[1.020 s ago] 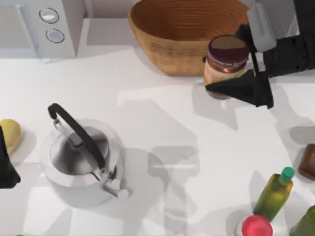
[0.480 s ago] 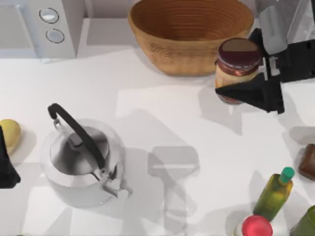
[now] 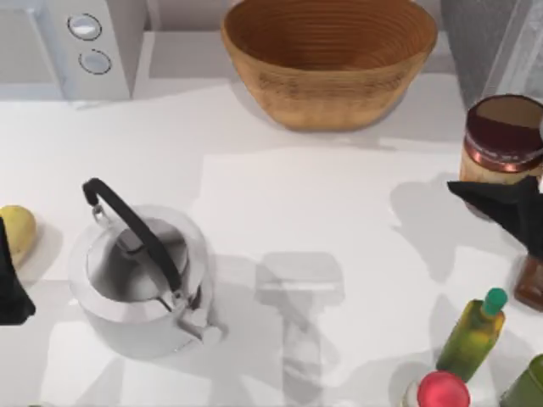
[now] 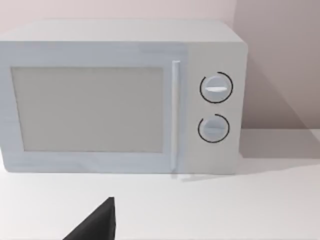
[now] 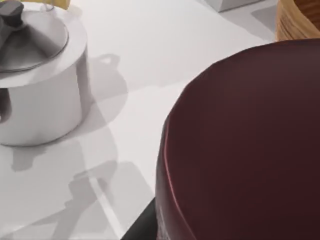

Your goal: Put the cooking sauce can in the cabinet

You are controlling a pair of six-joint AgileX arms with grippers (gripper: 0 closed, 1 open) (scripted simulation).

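The cooking sauce can (image 3: 504, 138), a small jar with a dark maroon lid and an orange-yellow label, hangs above the table at the far right. My right gripper (image 3: 512, 174) is shut on it, and one black finger (image 3: 502, 202) crosses its lower side. The maroon lid (image 5: 245, 140) sits very close in the right wrist view, with a black finger (image 5: 142, 225) at its edge. A grey cabinet (image 3: 485, 36) stands in the back right corner, just behind the can. My left gripper (image 3: 8, 288) stays parked at the left edge, and a black fingertip (image 4: 95, 225) shows in the left wrist view.
A wicker basket (image 3: 329, 59) stands at the back centre and a white microwave (image 3: 72, 47) at the back left. A steel kettle (image 3: 140, 275) sits front left beside a yellow fruit (image 3: 15, 231). A green-capped bottle (image 3: 473, 335), a red-topped container (image 3: 441, 392) and a brown item (image 3: 531, 280) crowd the front right.
My right gripper has carried the can to the right and a little toward the front, away from the basket and up to the right edge. The left arm has not moved.
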